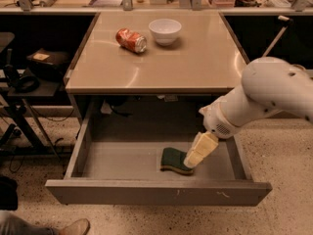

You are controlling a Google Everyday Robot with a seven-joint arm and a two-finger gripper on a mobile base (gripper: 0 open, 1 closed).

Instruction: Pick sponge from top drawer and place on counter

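Note:
The top drawer is pulled open below the counter. The sponge, dark green on top with a yellow base, lies flat on the drawer floor, right of the middle and near the front panel. My gripper hangs from the white arm that comes in from the right. It points down and left into the drawer, and its tip is at the sponge's right edge. The sponge still rests on the drawer floor.
A red soda can lies on its side and a white bowl stands at the back of the counter. A cluttered shelf runs behind. A dark stand with cables is at the left. A shoe shows at the bottom left.

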